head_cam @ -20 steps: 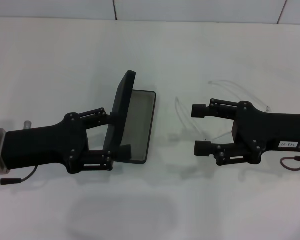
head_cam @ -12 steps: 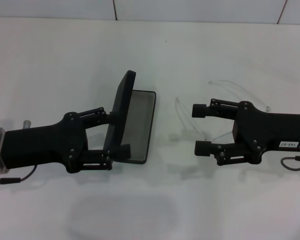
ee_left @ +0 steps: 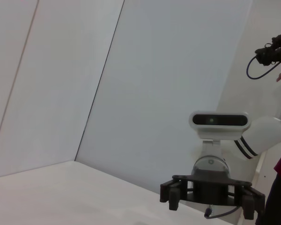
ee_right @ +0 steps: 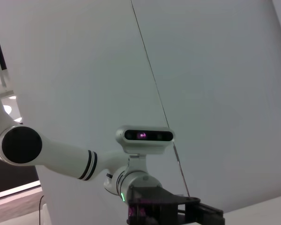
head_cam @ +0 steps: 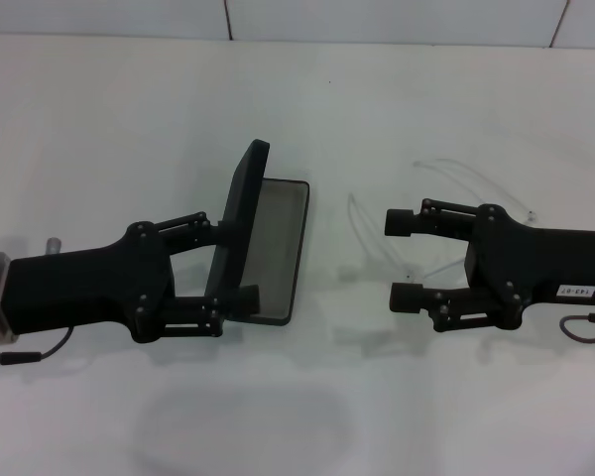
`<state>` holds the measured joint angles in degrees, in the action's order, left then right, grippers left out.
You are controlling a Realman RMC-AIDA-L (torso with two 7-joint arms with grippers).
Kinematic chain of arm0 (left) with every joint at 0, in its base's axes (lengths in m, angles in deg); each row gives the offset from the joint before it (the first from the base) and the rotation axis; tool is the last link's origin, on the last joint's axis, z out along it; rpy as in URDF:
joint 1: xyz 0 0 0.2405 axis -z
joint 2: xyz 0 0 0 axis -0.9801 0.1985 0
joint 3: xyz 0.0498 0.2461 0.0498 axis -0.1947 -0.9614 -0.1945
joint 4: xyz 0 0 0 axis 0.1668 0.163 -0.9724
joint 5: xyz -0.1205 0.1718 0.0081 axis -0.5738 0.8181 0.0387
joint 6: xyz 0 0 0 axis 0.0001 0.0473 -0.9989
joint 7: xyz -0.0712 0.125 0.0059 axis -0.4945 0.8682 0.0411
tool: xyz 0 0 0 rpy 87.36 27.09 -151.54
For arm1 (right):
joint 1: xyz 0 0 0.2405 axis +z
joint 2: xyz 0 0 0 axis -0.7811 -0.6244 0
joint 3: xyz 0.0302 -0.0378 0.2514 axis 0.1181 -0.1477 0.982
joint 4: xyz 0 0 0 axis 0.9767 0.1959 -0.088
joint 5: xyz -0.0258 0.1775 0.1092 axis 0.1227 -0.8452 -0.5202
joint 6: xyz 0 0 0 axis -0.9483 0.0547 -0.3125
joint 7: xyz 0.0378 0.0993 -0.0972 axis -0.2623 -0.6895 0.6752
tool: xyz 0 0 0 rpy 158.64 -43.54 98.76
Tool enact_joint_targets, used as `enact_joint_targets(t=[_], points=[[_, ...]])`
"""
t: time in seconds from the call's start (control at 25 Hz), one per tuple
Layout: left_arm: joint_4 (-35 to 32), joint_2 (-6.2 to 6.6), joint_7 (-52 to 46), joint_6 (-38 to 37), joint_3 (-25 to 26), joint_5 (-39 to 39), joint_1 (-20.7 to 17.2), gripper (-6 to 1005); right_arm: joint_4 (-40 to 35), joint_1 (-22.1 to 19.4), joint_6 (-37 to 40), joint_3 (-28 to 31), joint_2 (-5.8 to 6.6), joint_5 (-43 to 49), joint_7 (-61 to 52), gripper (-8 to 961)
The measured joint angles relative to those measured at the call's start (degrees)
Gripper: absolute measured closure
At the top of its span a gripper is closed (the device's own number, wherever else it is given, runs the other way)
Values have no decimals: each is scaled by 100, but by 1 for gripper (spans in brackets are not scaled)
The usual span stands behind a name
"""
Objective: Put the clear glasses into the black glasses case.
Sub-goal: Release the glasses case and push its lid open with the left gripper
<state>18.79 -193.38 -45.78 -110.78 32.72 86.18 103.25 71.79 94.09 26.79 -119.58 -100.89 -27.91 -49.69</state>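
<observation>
While the left gripper [head_cam: 233, 263] hovers empty above the open matte black glasses case [head_cam: 273, 248], fingers spread over its raised lid, the right gripper [head_cam: 404, 259] has drawn back slightly rightward, fingers spread and empty. Clear glasses [head_cam: 446, 213], thin curved transparent plastic, lie on the white desk [head_cam: 129, 109] just right of the case — likely still to be grasped.

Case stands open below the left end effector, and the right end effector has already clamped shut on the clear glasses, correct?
Not quite. In the head view the black glasses case does stand open below the left end effector, but the right end effector is open, its fingers spread and closed on nothing. The clear glasses lie on the table around and beneath it, not gripped.
</observation>
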Motion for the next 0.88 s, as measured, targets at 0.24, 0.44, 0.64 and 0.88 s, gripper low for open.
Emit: enact_joint_targets(t=[0.24, 0.44, 0.64, 0.88], points=[[-105, -9, -348, 5, 182, -26, 93, 133, 93, -230, 0, 0, 17, -429, 189, 94], [-1155, -152, -1904, 419, 288, 8, 213, 135, 548, -595, -2, 0, 50, -1254, 351, 94], [-2861, -483, -3545, 1276, 197, 523, 249, 137, 914, -1137, 21, 1, 89, -2312, 646, 94], [-3863, -485, -5784, 2315, -716, 1695, 463, 139, 1012, -1661, 37, 0, 153, -3233, 991, 94]])
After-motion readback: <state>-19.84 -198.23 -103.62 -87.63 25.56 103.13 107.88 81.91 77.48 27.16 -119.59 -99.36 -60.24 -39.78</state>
